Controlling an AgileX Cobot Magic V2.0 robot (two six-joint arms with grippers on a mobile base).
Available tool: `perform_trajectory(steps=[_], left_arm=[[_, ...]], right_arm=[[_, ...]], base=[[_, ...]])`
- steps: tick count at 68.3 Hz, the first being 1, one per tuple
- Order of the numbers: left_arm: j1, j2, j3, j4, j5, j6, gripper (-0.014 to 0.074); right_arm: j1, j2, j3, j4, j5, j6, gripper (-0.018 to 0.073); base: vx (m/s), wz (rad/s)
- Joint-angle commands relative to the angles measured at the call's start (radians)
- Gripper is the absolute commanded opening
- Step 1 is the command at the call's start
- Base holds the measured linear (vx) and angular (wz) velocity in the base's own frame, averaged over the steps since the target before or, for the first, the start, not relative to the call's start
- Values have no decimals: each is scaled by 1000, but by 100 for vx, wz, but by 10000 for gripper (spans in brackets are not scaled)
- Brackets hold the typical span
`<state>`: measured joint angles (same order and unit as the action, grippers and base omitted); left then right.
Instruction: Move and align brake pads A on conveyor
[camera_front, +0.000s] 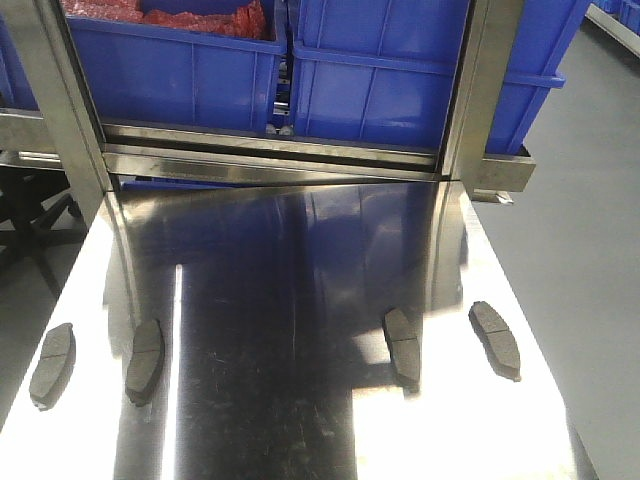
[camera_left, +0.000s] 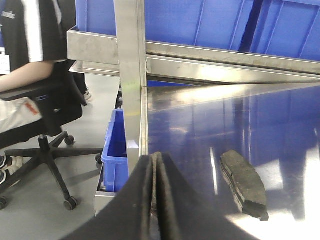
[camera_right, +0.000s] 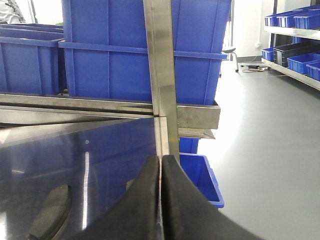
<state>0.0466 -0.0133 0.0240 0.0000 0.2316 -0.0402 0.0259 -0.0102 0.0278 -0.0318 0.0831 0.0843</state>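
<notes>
Four brake pads A (camera_front: 146, 358) on table (camera_front: 280, 300): likely stiff, heavy; I'd pinch across the width. My left gripper (camera_left: 156, 200) and right gripper (camera_right: 161, 200) closed, empty.

Industrial workshop or parts-handling floor indicated. A polished stainless-steel surface (camera_front: 300, 300) is framed by steel uprights (camera_front: 480, 80). Large blue plastic crates (camera_front: 380, 70) are stacked behind the surface. Smooth grey floor (camera_right: 270, 150) and racked blue bins (camera_right: 300, 20) are noted right of the surface, and a rolling chair (camera_left: 55, 107) left.
</notes>
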Motion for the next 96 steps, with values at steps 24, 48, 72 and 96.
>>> perform_trajectory(steps=[24, 48, 72, 96], left_arm=[[1, -11, -13, -7, -80, -7, -6], [1, -11, -13, -7, -80, -7, -6], [1, -11, -13, 8, -95, -4, -6], [1, 71, -182, 10, -71, -5, -6]], right_arm=[[-6, -15, 20, -7, -73, -9, -8], [-6, -15, 20, -7, -73, -9, -8], [-6, -15, 20, -7, -73, -9, -8], [-6, -15, 20, -7, -73, -9, -8]], base=[[0, 0], [0, 0], [0, 0], [0, 0]])
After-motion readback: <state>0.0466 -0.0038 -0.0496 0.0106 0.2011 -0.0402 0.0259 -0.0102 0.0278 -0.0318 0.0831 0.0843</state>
